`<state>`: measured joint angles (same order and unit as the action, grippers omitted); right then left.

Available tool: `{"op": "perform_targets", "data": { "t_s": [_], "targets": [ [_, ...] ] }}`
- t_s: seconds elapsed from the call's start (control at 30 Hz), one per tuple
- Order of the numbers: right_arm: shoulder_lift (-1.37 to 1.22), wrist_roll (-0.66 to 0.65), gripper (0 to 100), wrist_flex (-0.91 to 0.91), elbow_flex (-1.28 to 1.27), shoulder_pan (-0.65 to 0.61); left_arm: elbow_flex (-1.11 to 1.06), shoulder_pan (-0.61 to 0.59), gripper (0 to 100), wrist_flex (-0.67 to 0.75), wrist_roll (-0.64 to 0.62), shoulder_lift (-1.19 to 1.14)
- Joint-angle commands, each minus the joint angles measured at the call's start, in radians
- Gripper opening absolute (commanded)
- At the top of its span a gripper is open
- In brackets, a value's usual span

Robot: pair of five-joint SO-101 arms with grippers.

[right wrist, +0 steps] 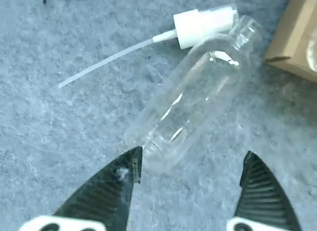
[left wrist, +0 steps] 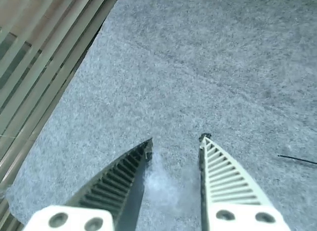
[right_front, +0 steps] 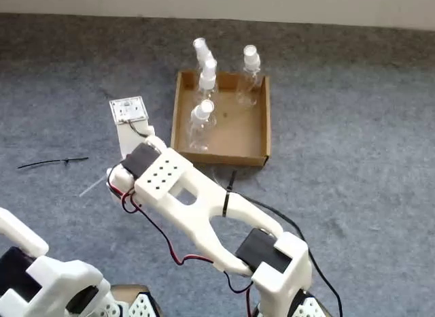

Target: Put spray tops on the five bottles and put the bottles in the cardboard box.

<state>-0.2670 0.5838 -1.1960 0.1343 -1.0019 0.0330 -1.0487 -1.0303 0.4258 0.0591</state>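
A clear bottle without a top lies on its side on the grey carpet. A white spray top with its thin tube lies loose beside the bottle's mouth. My right gripper hangs open just above the bottle's base end, a finger on either side and not touching it. The cardboard box holds several upright bottles with spray tops, such as one near its front. My left gripper is open over bare carpet with nothing in it.
A corner of the box lies close to the lying bottle's mouth. A black cable tie lies on the carpet to the left. The right arm stretches from the front toward the box; the left arm sits at the front left. A wooden edge borders the carpet.
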Motion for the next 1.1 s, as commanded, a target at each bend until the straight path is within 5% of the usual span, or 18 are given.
{"op": "perform_targets", "data": {
  "t_s": [0.0,1.07],
  "targets": [
    [0.010,0.012,26.3,0.139,-0.070,0.010,-0.019,-0.001,15,0.068,0.006,0.008],
    [0.013,0.012,17.8,0.329,-0.183,-0.005,-0.068,-0.001,15,0.127,0.003,0.002]
  ]
}}
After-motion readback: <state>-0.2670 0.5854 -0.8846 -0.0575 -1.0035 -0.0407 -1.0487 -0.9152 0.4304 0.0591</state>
